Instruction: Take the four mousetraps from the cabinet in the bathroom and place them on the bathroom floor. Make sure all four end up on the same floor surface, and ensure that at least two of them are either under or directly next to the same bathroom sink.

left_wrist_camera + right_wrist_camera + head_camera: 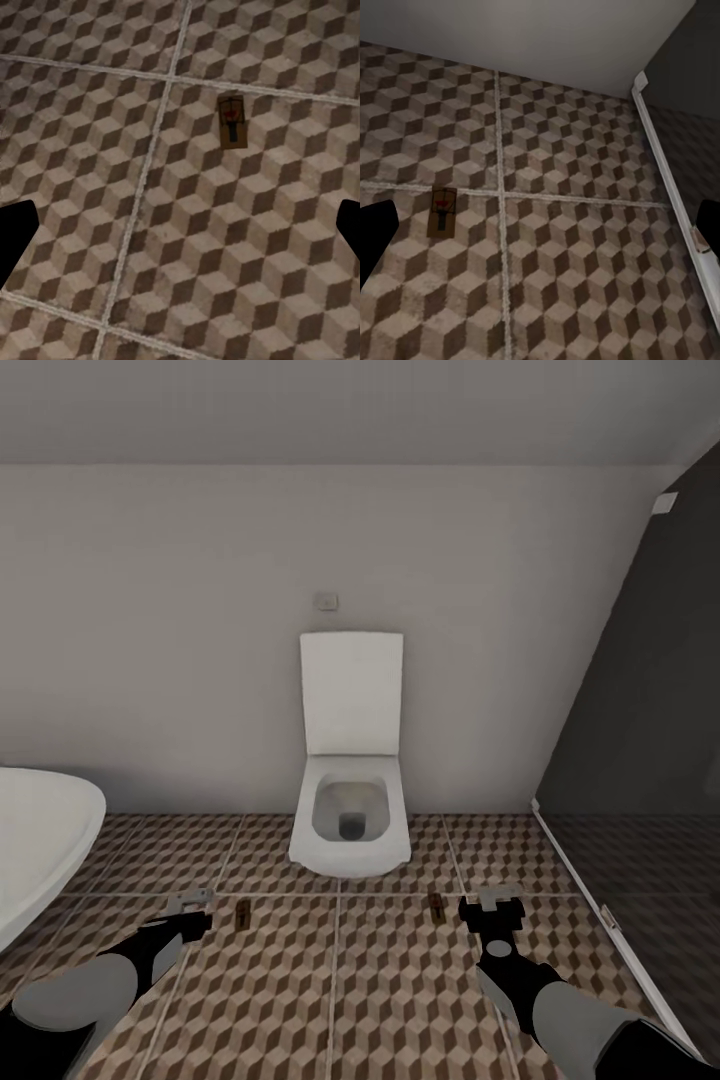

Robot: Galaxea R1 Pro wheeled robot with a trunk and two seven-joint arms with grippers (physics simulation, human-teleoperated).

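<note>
Two mousetraps lie flat on the cube-patterned bathroom floor (340,980) in front of the toilet: one mousetrap (242,914) at the left, also seen as a small tan board (233,122), and another mousetrap (437,906) at the right, the tan board (442,211). My left gripper (190,911) hovers just left of the first one, open and empty. My right gripper (498,911) hangs just right of the second one, open and empty. The cabinet is out of view.
A white toilet (351,815) with its lid up stands against the back wall. A white sink (35,850) edge curves in at the left. The dark shower enclosure (650,760) with a white threshold strip (675,202) bounds the right.
</note>
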